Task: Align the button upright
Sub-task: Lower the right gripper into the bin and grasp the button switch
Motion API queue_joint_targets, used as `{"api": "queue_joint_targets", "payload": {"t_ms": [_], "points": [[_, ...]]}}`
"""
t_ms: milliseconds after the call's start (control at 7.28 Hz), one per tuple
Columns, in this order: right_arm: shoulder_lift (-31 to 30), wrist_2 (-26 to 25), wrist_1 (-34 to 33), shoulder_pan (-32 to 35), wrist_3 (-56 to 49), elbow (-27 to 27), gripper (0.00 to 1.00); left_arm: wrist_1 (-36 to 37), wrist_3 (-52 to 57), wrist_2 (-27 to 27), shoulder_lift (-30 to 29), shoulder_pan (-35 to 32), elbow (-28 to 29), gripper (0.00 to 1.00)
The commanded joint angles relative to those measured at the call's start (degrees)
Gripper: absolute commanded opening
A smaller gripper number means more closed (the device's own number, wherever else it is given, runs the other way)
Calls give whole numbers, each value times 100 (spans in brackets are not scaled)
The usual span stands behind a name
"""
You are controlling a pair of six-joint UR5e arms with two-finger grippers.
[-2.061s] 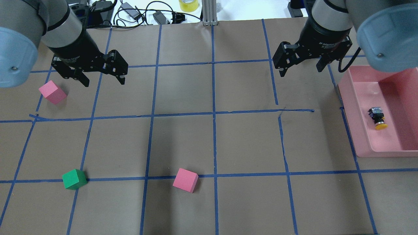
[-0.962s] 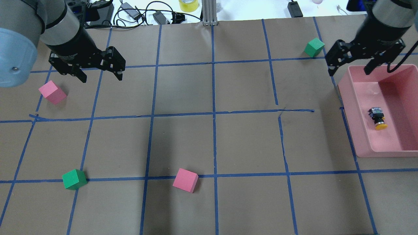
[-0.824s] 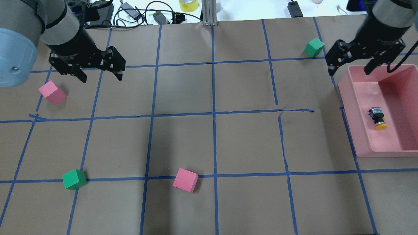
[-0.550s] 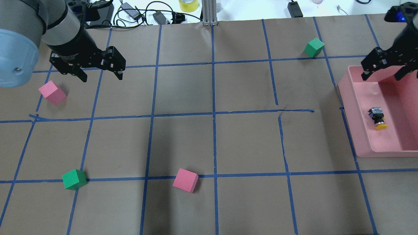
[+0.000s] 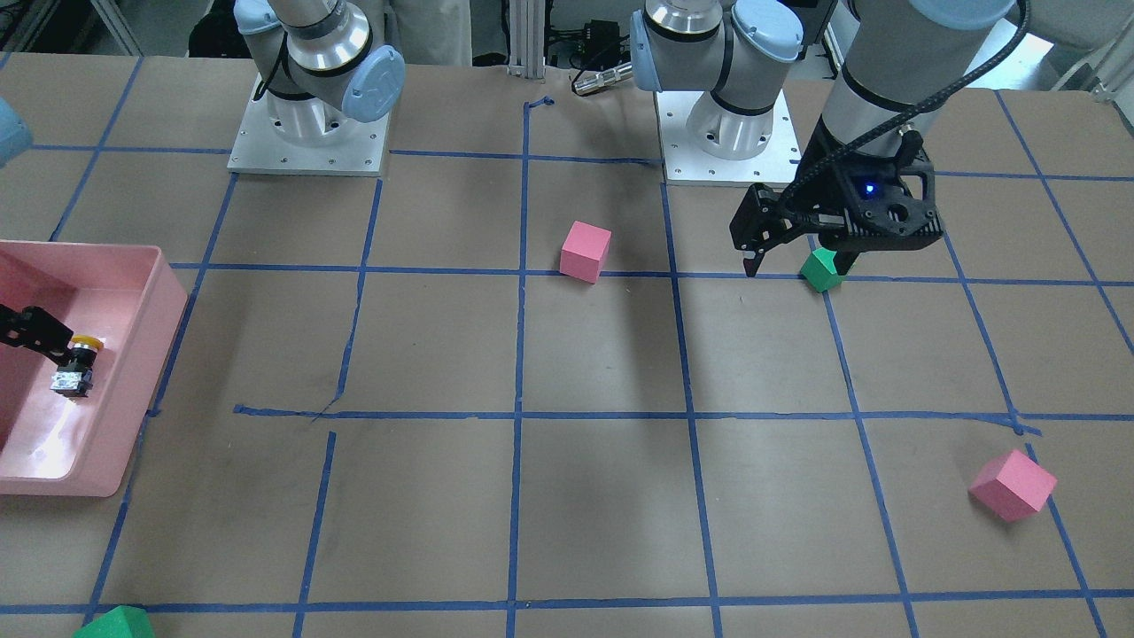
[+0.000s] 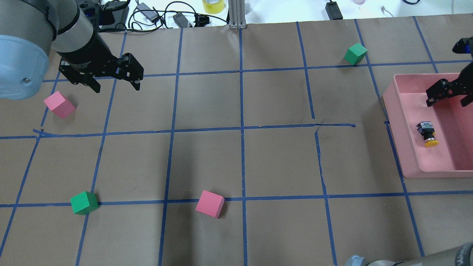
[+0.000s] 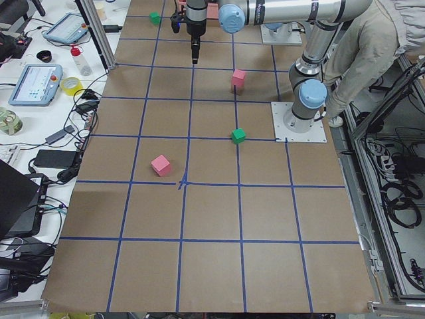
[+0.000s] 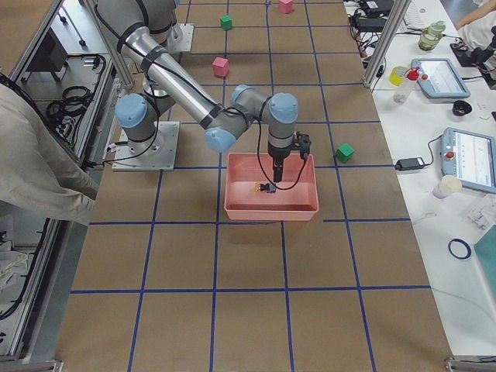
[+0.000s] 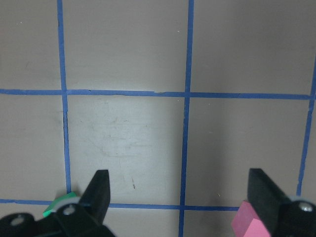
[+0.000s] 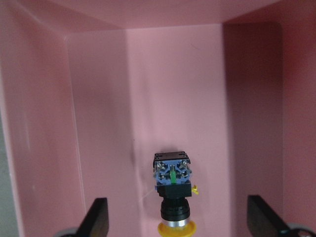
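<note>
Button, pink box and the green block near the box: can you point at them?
button (image 6: 427, 133), overhead view, on its black middle.
pink box (image 6: 436, 174), overhead view, on its near wall.
green block (image 6: 355, 53), overhead view, on its middle.

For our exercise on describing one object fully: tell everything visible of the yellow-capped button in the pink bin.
The button lies on its side, not upright, on the floor of the pink bin, touching nothing else. Its round yellow cap points toward the robot; then come a silvery ring, a black cylindrical body and a contact block with blue and green parts and metal screws. The open right tool hangs above, apart from it.
</note>
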Motion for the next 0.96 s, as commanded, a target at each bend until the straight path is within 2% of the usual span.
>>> {"api": "queue_joint_targets", "payload": {"t_ms": [0,824], "points": [[211,27,-316,-29,-16,131,100,3,24,3,-48,9,-3,100],[432,18,-475,-29,-764,131,100,161,15,-58,-40,-9,-21,100]]}}
